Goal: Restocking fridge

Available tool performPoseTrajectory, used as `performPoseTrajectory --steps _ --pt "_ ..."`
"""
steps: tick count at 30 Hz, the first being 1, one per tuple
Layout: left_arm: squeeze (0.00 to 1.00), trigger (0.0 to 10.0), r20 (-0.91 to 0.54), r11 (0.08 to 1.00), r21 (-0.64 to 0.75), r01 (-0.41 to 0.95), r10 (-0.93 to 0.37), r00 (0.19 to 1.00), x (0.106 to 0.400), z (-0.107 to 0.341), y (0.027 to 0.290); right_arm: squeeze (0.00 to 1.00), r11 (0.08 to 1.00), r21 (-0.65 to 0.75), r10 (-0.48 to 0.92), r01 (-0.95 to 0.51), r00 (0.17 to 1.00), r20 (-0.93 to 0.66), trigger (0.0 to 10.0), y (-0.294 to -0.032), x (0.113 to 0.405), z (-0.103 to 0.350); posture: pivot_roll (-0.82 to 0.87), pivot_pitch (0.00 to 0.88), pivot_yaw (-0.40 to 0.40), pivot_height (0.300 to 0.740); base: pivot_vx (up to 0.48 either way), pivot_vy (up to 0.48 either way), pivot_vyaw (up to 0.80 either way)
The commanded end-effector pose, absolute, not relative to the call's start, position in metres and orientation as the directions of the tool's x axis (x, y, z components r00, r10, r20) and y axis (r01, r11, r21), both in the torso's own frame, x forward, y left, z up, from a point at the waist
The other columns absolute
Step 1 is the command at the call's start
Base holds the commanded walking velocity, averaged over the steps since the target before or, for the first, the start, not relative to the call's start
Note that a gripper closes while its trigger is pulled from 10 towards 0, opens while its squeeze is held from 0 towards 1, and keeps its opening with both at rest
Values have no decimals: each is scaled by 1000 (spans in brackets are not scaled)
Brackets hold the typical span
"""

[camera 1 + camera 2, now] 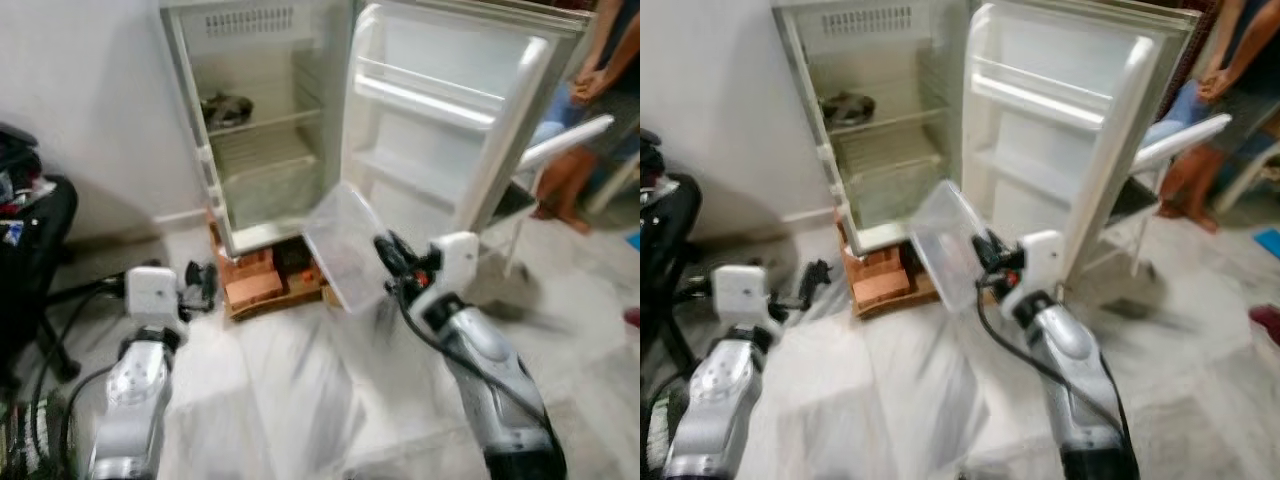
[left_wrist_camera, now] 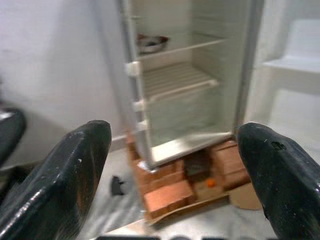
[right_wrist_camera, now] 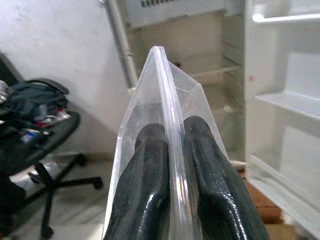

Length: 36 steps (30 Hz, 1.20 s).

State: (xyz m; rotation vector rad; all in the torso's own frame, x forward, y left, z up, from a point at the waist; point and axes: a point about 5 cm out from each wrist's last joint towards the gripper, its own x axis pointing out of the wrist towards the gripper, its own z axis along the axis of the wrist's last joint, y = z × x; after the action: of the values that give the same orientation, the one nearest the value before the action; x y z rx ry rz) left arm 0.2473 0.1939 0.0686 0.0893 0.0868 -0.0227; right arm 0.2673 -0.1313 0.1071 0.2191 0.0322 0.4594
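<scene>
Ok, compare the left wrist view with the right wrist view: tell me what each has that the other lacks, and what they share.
Left wrist view alone: the left gripper open, nothing between its fingers; a metal bowl on the upper shelf; the bricks under the fridge.

Right wrist view alone: the right gripper shut on the rim of a clear plastic bin, one finger on each side of the wall; a black office chair piled with clutter.

Both: the open fridge with its white door shelves.

Head pair looks down and forward at the open fridge (image 1: 265, 120) from a few steps back — both wrist views face that same fridge, closer in.
</scene>
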Motion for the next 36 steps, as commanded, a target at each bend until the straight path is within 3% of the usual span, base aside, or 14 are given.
performPoseTrajectory --steps 1,16,27,36 --pt "0 10000 -74 993 117 -8 17 997 247 73 207 0 852 208 478 -480 876 64 10000 -119 270 117 21 10 -30 740 439 0 0" --pt "0 10000 -88 996 80 -26 33 996 248 70 206 0 857 197 472 -476 879 67 10000 -120 272 117 18 6 -32 740 437 0 0" --pt "0 10000 -92 996 77 -37 44 995 249 70 207 0 853 189 483 -486 873 68 10000 -119 271 116 18 5 -30 740 355 317 0" --pt "0 10000 -115 993 91 -72 82 990 245 67 213 0 877 196 435 -438 898 61 10000 -127 270 112 25 4 -27 740 57 174 681"
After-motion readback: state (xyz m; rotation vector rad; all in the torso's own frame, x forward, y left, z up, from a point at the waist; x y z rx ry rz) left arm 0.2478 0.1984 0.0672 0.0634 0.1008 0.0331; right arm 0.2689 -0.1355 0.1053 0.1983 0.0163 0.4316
